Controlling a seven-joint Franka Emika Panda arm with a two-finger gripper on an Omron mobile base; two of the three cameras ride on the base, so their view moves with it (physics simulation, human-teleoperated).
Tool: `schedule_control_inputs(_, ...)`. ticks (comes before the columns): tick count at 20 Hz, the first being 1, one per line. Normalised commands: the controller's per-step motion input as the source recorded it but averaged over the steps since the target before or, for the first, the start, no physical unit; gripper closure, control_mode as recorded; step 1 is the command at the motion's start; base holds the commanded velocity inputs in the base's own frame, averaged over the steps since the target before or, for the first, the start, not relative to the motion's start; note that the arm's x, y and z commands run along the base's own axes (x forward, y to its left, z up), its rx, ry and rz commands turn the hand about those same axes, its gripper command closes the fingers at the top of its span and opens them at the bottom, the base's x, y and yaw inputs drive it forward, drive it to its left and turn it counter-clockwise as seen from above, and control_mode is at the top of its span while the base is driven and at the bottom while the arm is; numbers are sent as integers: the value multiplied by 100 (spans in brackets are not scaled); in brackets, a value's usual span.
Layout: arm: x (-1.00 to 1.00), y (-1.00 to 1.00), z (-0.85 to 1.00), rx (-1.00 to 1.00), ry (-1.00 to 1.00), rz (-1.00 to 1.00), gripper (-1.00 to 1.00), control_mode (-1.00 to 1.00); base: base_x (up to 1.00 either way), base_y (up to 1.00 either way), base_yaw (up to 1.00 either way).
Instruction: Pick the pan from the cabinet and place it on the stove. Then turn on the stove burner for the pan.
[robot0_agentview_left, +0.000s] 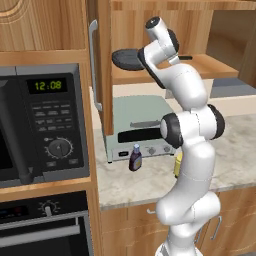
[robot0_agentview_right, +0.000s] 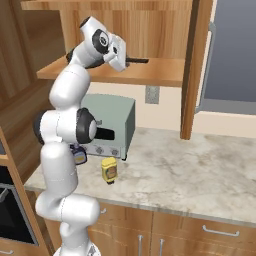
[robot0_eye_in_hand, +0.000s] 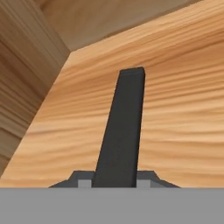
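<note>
The cabinet (robot0_agentview_left: 215, 70) stands open, and the pan (robot0_agentview_left: 125, 59) lies on its wooden shelf (robot0_agentview_right: 155, 75). The pan's round dark body is to the left and its straight handle (robot0_agentview_right: 139, 61) points right. My gripper (robot0_agentview_right: 125, 59) reaches in at shelf height from the handle's side. In the hand view the dark handle (robot0_eye_in_hand: 122, 122) runs straight up between my gripper (robot0_eye_in_hand: 114, 183), with a fingertip (robot0_eye_in_hand: 85, 182) pressed against each side, so it is shut on the handle. The pan's body is hidden behind my wrist in the right base view. The stove is out of view.
A pale green toaster oven (robot0_agentview_left: 137, 125) sits on the marble counter (robot0_agentview_right: 190, 175) under the shelf. A small dark bottle (robot0_agentview_left: 135, 158) and a yellow jar (robot0_agentview_right: 109, 170) stand in front of it. Open cabinet doors (robot0_agentview_left: 97, 65) (robot0_agentview_right: 195, 65) flank the shelf. A microwave (robot0_agentview_left: 45, 120) and an oven (robot0_agentview_left: 45, 225) are at left.
</note>
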Motion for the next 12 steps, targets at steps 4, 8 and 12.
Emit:
schedule_control_inputs(4, -47, 14, -13, -1, -33, 0, 100, -100, 0, 0, 0)
schedule_control_inputs(8, -82, 0, -2, 0, -31, 0, 100, -100, 0, 0, 0)
schedule_control_inputs(12, -98, -18, -2, 4, -15, -1, 100, -100, 0, 0, 0)
